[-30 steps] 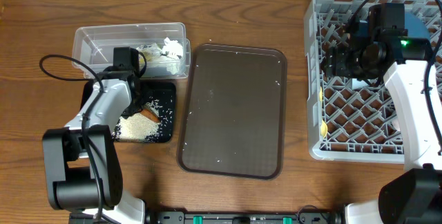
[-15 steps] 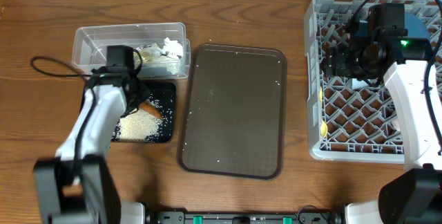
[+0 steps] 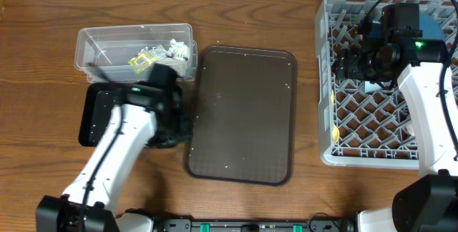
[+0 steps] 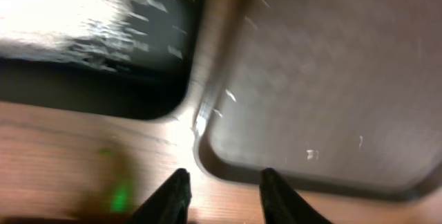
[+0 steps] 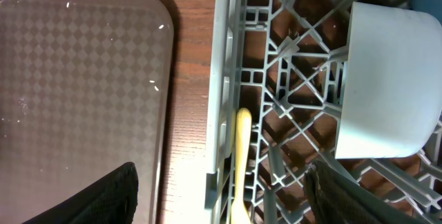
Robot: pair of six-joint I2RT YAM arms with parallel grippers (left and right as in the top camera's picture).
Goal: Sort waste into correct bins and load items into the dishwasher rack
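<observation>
The clear tub [image 3: 100, 46] holds white tissue [image 3: 177, 49] and a yellow-green wrapper [image 3: 140, 60]. The black tray [image 3: 96, 114] lies in front of it, partly under my left arm. In the left wrist view it [image 4: 103, 79] shows blurred white rice [image 4: 62, 6]. The carrot is hidden. My left gripper [image 3: 175, 128] [image 4: 224, 196] is open and empty over the table between the black tray and the brown serving tray. My right gripper [image 3: 351, 64] [image 5: 235, 200] is open above the grey rack [image 3: 325, 81] [image 5: 224, 79]. The rack holds a yellow spoon [image 5: 243, 148] [image 3: 335, 130], a light blue cup [image 5: 387, 79] and a dark blue dish [image 3: 434, 24].
The dark brown serving tray [image 3: 243, 114] [image 4: 311, 79] [image 5: 76, 79] lies mid-table with a few rice grains on it. My right arm crosses over the rack's right side.
My left arm has swung from over the black tray toward the front right, to the gap beside the brown tray. The wrapper now shows in the tub. The right arm has not moved.
</observation>
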